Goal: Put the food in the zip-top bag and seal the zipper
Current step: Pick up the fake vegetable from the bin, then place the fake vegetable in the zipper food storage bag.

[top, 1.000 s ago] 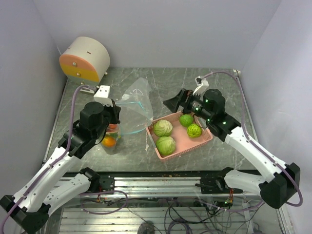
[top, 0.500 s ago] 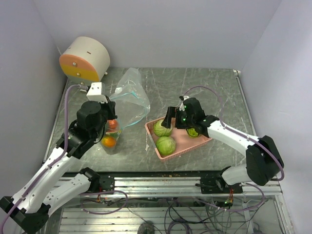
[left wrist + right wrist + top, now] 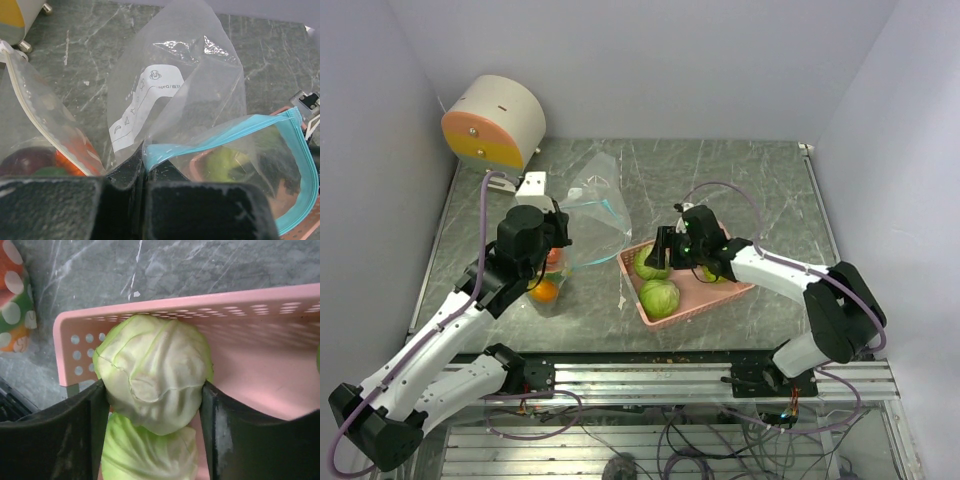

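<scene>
The clear zip-top bag (image 3: 592,212) (image 3: 190,75) stands raised at the left. My left gripper (image 3: 556,233) (image 3: 141,160) is shut on a corner of its teal zipper (image 3: 612,206) (image 3: 225,132), and the mouth gapes toward the tray. In the pink tray (image 3: 742,286) (image 3: 260,350) my right gripper (image 3: 656,262) (image 3: 154,386) is closing on a pale green cabbage (image 3: 155,365), both fingers pressed against its sides. A second cabbage (image 3: 660,297) (image 3: 150,455) lies just below it. A darker green ball (image 3: 717,272) is partly hidden by the right arm.
An orange fruit (image 3: 544,290) and a red piece (image 3: 552,257) sit in clear plastic under the left wrist, next to a pale strip (image 3: 22,102). A round white, orange and yellow unit (image 3: 495,120) stands at the back left. White walls enclose the table.
My right arm swung left and down from above the tray's far side onto the far-left cabbage and began closing its fingers around it. The left gripper shifted slightly while holding the bag.
</scene>
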Motion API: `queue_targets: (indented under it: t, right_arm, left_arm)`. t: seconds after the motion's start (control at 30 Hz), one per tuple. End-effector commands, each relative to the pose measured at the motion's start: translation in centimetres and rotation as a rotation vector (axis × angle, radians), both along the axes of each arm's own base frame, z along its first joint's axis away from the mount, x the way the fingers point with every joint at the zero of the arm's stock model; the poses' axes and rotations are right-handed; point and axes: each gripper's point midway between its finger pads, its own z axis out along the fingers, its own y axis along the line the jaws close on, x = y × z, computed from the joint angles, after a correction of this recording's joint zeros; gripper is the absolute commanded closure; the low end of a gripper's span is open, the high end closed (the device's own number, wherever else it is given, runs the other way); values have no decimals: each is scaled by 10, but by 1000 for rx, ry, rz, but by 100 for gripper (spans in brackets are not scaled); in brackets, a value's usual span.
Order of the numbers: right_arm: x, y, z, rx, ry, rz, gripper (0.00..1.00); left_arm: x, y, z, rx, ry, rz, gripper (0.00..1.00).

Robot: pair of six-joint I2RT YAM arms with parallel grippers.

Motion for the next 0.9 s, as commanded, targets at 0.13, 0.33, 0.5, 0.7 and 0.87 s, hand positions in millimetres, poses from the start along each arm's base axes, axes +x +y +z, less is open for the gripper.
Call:
queue_targets:
  t: [0.13,0.33,0.5,0.7,0.87]
  right_arm:
    - [11,-11,15,-40,-99,-32,68]
    - [2,-16,88,30,-256,11,75]
    - [-37,4,157,222,-395,251,76]
    - [-103,41,238,551,-552,584,78]
    - [-130,76,265,642,-601,719,79]
  left_arm:
    - [1,-3,6,-40,-35,-4,93]
    - [7,-7,5,-40,-30,-5,93]
    - [15,-17,12,-39,-23,-26,93]
    - [21,-33,13,-61,-11,-78,93]
    - [23,-46,8,-49,32,-131,93]
